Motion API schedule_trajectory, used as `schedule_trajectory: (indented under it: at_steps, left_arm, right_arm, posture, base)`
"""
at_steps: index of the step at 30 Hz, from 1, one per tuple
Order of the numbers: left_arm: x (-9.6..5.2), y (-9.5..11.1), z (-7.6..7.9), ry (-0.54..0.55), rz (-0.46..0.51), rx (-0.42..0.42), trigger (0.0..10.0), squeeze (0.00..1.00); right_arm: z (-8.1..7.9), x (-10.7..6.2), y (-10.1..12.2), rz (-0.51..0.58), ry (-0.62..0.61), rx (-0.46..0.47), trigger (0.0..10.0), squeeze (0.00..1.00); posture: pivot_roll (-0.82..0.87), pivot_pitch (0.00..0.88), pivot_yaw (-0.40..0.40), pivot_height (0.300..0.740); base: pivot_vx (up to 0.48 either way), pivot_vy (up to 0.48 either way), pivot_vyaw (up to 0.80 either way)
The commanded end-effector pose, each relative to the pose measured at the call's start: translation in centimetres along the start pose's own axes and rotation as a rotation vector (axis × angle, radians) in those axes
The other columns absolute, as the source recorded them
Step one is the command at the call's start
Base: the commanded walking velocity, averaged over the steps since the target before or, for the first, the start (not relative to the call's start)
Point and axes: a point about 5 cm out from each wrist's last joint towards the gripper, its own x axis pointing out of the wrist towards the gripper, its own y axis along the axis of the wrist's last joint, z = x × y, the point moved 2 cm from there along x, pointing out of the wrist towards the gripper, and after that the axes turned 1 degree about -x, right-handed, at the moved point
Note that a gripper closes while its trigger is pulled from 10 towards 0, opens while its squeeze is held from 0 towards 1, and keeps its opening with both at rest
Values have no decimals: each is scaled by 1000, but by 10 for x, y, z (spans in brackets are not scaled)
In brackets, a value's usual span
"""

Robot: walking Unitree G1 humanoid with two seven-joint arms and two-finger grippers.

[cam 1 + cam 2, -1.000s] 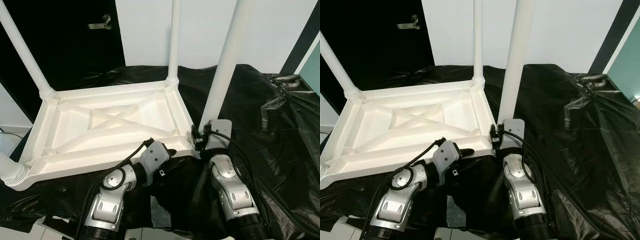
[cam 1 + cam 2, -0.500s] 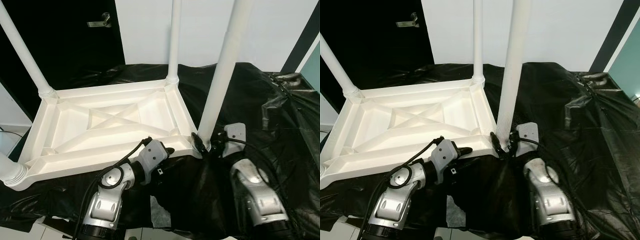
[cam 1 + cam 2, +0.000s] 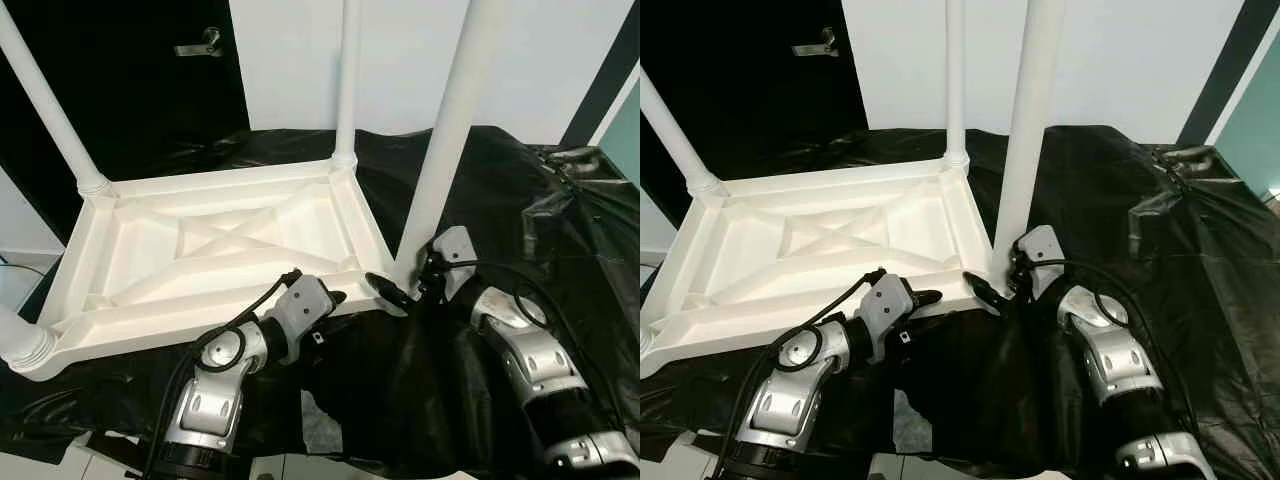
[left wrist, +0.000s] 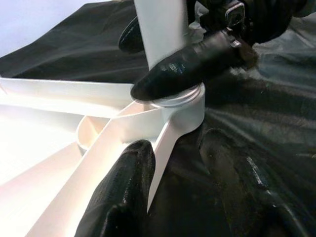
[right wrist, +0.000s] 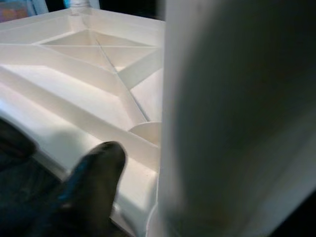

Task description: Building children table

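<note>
Best to keep the right gripper (image 3: 395, 290) clasped round the near-right leg (image 3: 445, 150) at centre frame — twisting it home — while the spread-fingered left gripper (image 3: 335, 300) steadies the tabletop (image 3: 200, 250) edge.

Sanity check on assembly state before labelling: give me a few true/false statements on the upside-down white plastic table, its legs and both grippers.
1. The white plastic table top lies underside up on black plastic sheeting. True.
2. The right gripper is at the base of the near-right white leg. True.
3. The left gripper holds a screwdriver. False: it holds no tool; its open fingers straddle the table top's edge near that corner.
4. Only one leg stands up from the table top. False: several do, including the far-left leg and the far-right leg.
</note>
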Motion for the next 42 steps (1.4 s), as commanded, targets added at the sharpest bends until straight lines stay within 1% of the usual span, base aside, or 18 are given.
schedule_trajectory:
  at_steps: [1,2,7,13,14,18,19,20,22,25,27,30,31,32,33,37,40,42]
  left_arm:
    - [-1,-1,-10,153,2,-6,10000,0]
    - [-1,-1,-10,154,3,-7,10000,0]
    - [-2,-2,-9,158,2,-9,10000,0]
    - [-2,-3,-7,155,0,-12,10000,0]
    - [-2,-3,-6,150,0,-13,10000,0]
    - [-2,-4,-4,142,0,-14,10000,0]
    - [-2,-4,-4,139,-1,-15,10000,0]
    - [-2,-4,-4,139,-1,-15,10000,0]
    - [-2,-4,-3,137,-1,-15,10000,0]
    - [-2,-4,-3,136,-1,-15,10000,0]
    - [-2,-4,-4,136,1,-18,10000,0]
    - [-2,-4,-4,136,1,-18,10000,0]
    - [-2,-4,-3,134,2,-17,10000,0]
    - [-2,-4,-4,135,2,-17,10000,0]
    - [-2,-4,-4,135,2,-17,10000,0]
    - [-2,-3,-5,139,3,-19,10000,0]
    - [0,-1,-6,140,9,-16,10000,0]
    - [1,-1,-6,143,11,-16,10000,0]
  right_arm:
    - [-2,0,-4,-14,26,-5,2784,0]
    - [-2,0,-5,-16,40,1,0,0]
    - [-2,-4,-9,-28,57,15,0,0]
    - [0,-8,-15,-47,34,26,0,0]
    - [-1,-9,-16,-40,1,39,10000,0]
    - [-2,-11,-16,-28,-62,54,10000,0]
    - [-2,-12,-16,-20,-173,59,10000,0]
    - [-2,-12,-16,-20,-173,59,10000,0]
    - [-4,-12,-16,-21,-248,70,10000,0]
    - [-5,-12,-17,-22,-270,76,10000,0]
    - [-10,-11,-18,-23,-344,100,10000,0]
    - [-10,-11,-18,-23,-344,100,10000,0]
    - [-15,-10,-22,-45,-469,136,10000,0]
    - [-17,-10,-23,-54,-532,159,10000,0]
    - [-17,-10,-23,-54,-532,159,10000,0]
    - [-21,-8,-23,-60,-627,196,10000,0]
    - [-25,-2,-19,-61,-705,234,10000,0]
    - [-31,4,-15,-53,-688,238,10000,0]
  posture:
    - [65,0,0,740]
    - [68,0,-3,740]
    - [69,0,-7,740]
    - [64,0,-4,740]
    - [57,0,-2,740]
    - [54,0,1,740]
    - [53,0,3,740]
    - [53,0,3,740]
    - [50,0,4,740]
    - [50,0,4,740]
    - [44,0,10,740]
    - [44,0,10,740]
    - [43,0,12,740]
    - [44,0,11,740]
    - [44,0,11,740]
    - [45,0,11,740]
    - [46,0,7,740]
    - [45,0,7,740]
  base:
    - [0,0,0]
    - [0,0,0]
    - [0,0,0]
    - [0,0,0]
    - [0,0,0]
    - [0,0,0]
    - [0,0,0]
    - [0,0,0]
    - [0,0,0]
    - [0,0,0]
    - [0,0,0]
    - [0,0,0]
    - [0,0,0]
    - [0,0,0]
    - [0,0,0]
    - [0,0,0]
    - [0,0,0]
    - [0,0,0]
